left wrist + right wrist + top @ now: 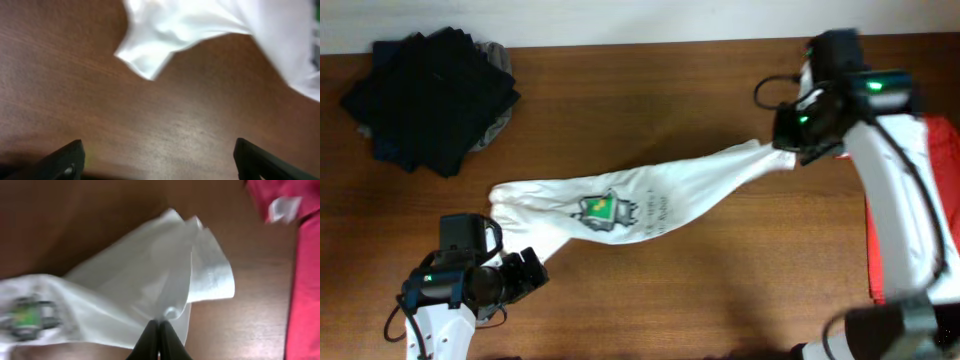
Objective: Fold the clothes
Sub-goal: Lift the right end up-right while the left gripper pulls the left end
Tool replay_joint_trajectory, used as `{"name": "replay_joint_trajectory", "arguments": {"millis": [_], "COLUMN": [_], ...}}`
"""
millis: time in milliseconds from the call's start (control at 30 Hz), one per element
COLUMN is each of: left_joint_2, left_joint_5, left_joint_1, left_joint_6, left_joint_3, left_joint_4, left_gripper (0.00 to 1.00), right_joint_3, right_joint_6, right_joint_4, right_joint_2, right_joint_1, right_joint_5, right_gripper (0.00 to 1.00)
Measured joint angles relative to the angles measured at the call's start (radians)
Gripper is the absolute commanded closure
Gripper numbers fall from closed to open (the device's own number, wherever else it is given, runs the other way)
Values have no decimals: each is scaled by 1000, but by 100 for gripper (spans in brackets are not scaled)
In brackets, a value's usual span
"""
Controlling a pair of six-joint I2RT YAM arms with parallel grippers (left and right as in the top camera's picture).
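My left gripper [527, 270] is hanging wide and empty, just beside the near corner of the white T-shirt [660, 195]. The shirt is lying stretched slantwise across the table [700, 290] — light, limp cotton, bunching readily, not fragile. My right gripper [160, 330] is pinching its far end tight. I am judging the loose near corner the best hold — edges, not the middle.

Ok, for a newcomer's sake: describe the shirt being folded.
On the brown table, look between the dark pile at the far left and the red shirt at the right edge. The white T-shirt lies stretched across the middle, the only one with a green chest badge.
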Motion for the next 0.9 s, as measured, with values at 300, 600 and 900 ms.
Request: {"name": "replay_joint_trajectory", "arguments": {"millis": [300,600,900], "left_joint_2": [0,0,29], "left_joint_5": [24,201,239], "left_joint_1": [0,-77,-362], "left_joint_6": [5,85,85], "left_joint_3": [-1,-1,-1], "left_joint_4": [-3,61,125], "left_gripper": [11,11,11], "right_joint_3": [199,202,202], "right_joint_6": [30,33,34], "right_joint_4": [-47,-75,-74], "right_joint_2": [-276,-238,-168], "right_joint_1": [0,0,0], "right_joint_5": [3,3,3], "right_gripper": [96,96,96]}}
